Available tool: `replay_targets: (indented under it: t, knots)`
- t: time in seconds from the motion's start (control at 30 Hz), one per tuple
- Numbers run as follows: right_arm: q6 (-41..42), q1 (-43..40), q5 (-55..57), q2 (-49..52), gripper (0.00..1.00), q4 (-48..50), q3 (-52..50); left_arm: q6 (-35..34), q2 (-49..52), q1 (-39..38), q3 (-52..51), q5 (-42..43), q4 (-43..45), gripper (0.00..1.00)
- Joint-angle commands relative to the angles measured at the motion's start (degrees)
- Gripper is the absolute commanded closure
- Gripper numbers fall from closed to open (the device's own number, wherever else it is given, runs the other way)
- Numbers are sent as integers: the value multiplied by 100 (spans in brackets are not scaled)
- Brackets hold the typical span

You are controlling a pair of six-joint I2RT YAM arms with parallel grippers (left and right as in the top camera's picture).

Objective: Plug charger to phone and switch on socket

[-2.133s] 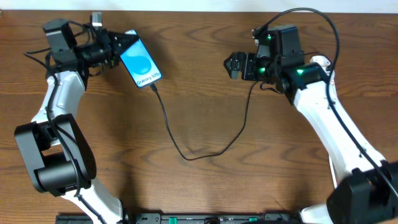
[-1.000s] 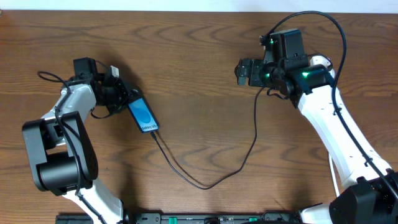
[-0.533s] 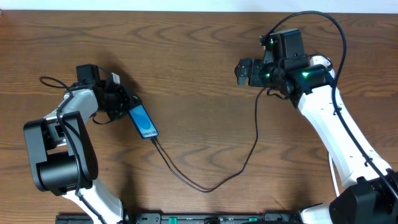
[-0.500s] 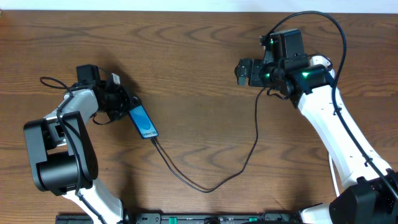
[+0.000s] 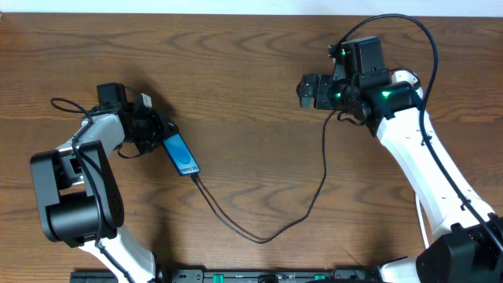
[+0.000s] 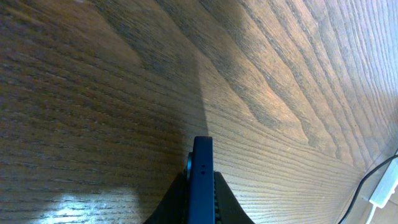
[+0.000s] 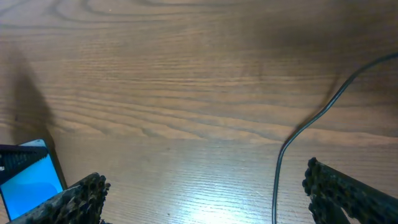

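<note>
- holding the phone (image 5: 181,154) by its upper end in the left end effector (image 5: 159,134), closed on the two flat faces, left of the middle of the worktop (image 5: 251,47).
- seen edge-on from the left wrist, so apparently tipped up on one long side, not lying flat; cannot tell whether the lower edge touches the wood.
- trailing from the phone's lower end: the charger (image 5: 324,157), sagging toward the front edge, then climbing to the right arm near the back right corner; plug looks seated, though too small to be sure.
- spread wide and holding nothing: the right end effector (image 5: 305,90), with the cable merely passing below it in the wrist view.
- no sure sight of the socket in any view.
- likely to handle as a light, rigid, slick slab with a fragile glass face: best pinched across the flat faces near one end, away from the port, with moderate force.
- limp and thin, the cable: apt to tug the plug if dragged, so better to leave slack and take hold just behind the plug.
</note>
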Motion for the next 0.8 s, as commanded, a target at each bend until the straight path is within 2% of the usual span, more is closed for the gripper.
replay_targets:
  t: [0.0,0.13,0.2,0.37,0.4,0.53,0.77]
  knots:
    - [-68,-35,68,-68,1,-11,33,63,39,-2,-63,7,13,92]
    - [-68,-35,68,-68,1,-13,33,57,153,-2,-63,9,9,91]
    - [-68,-35,68,-68,1,-13,33,57,175,-2,-63,11,7,87]
    - [-68,-35,68,-68,1,-11,33,57,175,-2,-63,11,4,83]
    - [-66,-35,68,-68,1,-11,33,57,175,-2,-63,11,4,78]
    - [-68,-35,68,-68,1,-7,33,57,175,-2,-63,11,-11,72]
    - [-68,-35,68,-68,1,-9,33,57,175,-2,-63,9,-85,71]
